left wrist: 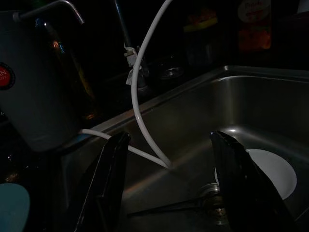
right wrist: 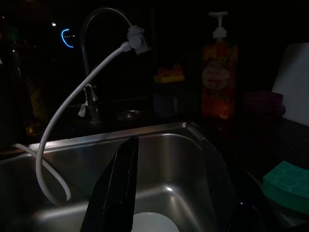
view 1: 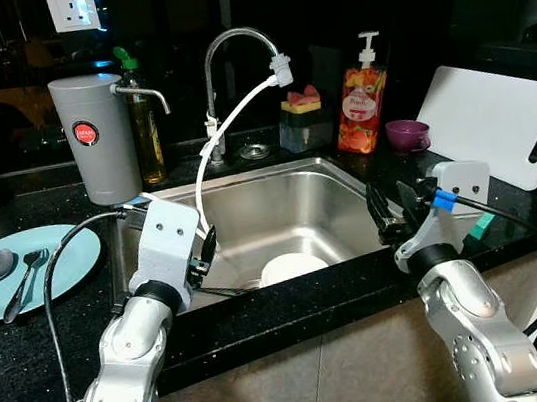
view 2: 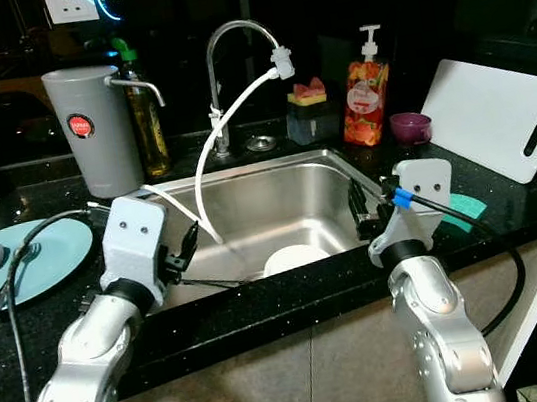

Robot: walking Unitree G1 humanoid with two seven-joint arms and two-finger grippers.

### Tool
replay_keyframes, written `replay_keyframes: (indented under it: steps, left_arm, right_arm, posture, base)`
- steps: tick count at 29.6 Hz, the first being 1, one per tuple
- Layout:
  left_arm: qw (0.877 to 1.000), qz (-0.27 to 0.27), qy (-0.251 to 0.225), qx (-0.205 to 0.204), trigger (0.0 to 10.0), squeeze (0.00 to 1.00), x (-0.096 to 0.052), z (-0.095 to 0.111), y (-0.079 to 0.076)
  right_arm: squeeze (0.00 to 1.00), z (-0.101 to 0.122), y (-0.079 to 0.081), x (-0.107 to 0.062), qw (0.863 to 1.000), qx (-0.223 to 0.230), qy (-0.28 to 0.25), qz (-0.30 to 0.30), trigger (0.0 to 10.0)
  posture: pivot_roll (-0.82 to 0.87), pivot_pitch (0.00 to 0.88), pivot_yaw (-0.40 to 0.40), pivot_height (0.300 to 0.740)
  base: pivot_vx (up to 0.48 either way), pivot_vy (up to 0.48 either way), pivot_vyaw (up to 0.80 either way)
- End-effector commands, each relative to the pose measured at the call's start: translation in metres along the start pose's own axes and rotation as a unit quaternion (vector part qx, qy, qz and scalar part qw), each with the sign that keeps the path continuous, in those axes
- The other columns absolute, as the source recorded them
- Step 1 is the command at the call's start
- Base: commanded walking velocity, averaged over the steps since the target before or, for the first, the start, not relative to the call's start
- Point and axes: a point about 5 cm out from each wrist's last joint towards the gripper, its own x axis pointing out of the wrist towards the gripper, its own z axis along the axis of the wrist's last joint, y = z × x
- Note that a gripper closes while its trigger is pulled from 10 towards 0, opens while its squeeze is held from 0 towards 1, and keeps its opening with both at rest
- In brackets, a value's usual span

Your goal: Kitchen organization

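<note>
On the counter's left end a blue plate [view 1: 60, 262] holds a spoon and a fork [view 1: 2, 276]. The left gripper [left wrist: 169, 183] hangs wide and empty over the sink's [view 1: 289, 203] left front edge, above a white plate [view 1: 291, 266] and a utensil [left wrist: 166, 208] on the sink floor. The right gripper [view 1: 395, 204], empty with fingers apart, waits at the sink's right edge; this looks like the approach, and the next move calls for lowering the left gripper onto the utensil.

Light is falling from the front onto the steel sink [view 1: 280, 209], which is gleaming brightly, while the wall behind is sinking into near blackness. The white cutting board [view 1: 499, 121] and socket [view 1: 74, 6] are glaring pale. The black bench [view 1: 27, 343] is showing faint speckles. Both wrist views are running very dark and grainy; the nearest black fingers [left wrist: 111, 188] are looming soft and out of focus.
</note>
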Motion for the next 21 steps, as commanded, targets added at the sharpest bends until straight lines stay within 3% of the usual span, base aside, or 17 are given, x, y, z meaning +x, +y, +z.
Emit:
replay_keyframes:
  steps: [1, 21]
  left_arm:
    - [1.0, -0.008, -0.002, 0.004, 10.0, 0.0, 0.0013, 0.0022, -0.0033]
    - [1.0, -0.01, -0.005, 0.003, 10.0, 0.0, 0.0022, 0.0029, -0.0042]
  right_arm:
    - [0.0, 0.0012, -0.0005, -0.0016, 1.0, -0.002, -0.003, -0.003, 10.0]
    - [0.0, 0.0032, -0.0006, -0.0008, 1.0, -0.005, -0.006, 0.0, 10.0]
  posture:
    - [0.18, 0.016, -0.092, 0.74]
    - [0.17, 0.01, -0.096, 0.74]
  base:
    - [0.0, 0.0, 0.0]
    - [0.0, 0.0, 0.0]
